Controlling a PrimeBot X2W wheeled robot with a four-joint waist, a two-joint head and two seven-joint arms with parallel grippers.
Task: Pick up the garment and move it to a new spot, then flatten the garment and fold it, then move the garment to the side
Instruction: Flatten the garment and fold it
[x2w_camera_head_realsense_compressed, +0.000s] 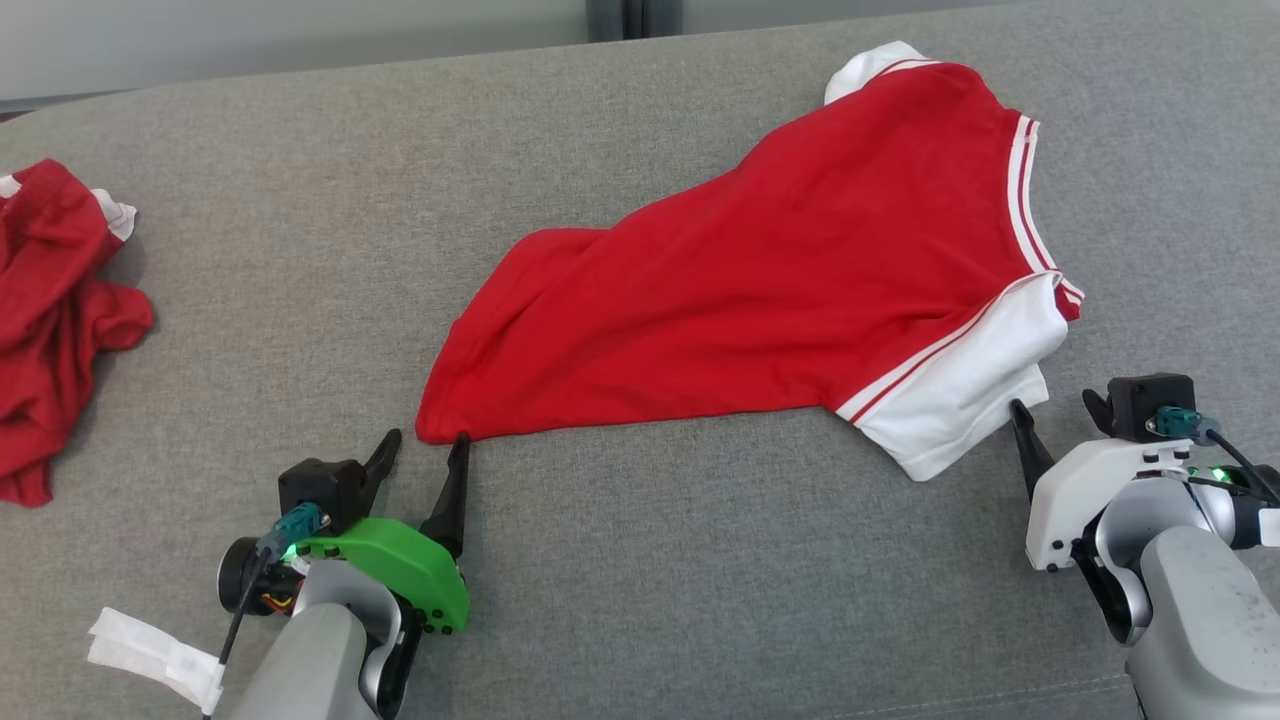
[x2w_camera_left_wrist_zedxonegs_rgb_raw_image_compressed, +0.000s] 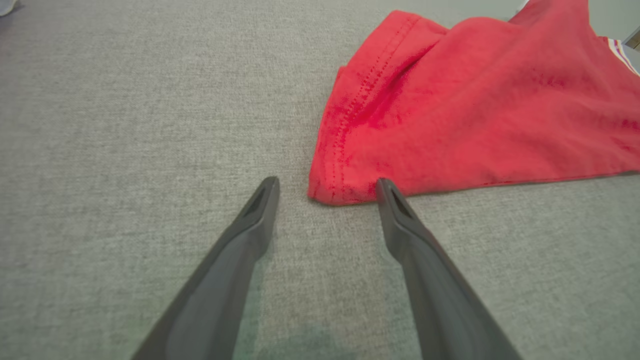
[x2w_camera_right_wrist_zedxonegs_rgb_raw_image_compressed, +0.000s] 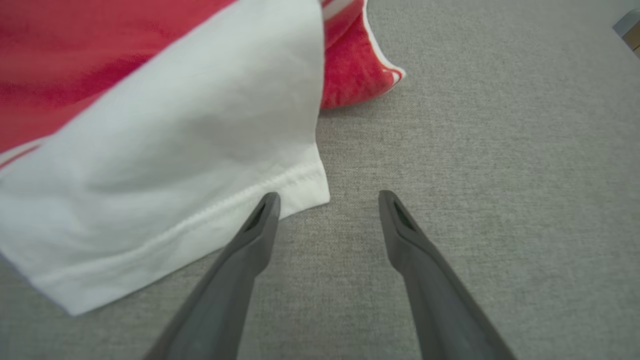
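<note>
While left claw (x2w_camera_head_realsense_compressed: 428, 437) gapes empty at hem corner of red garment (x2w_camera_head_realsense_compressed: 780, 280), right claw (x2w_camera_right_wrist_zedxonegs_rgb_raw_image_compressed: 328, 194) spread empty beside white sleeve (x2w_camera_head_realsense_compressed: 960, 400)

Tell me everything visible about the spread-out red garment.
The red garment looks like soft knit, with a white sleeve and white-striped trim. It lies mostly flat on the grey fabric surface. The open left hand sits at its hem corner, the open right hand at the sleeve's edge; neither grips it.

Red garment (x2w_camera_head_realsense_compressed: 780, 290) w/ white sleeves, flat on sofa
</note>
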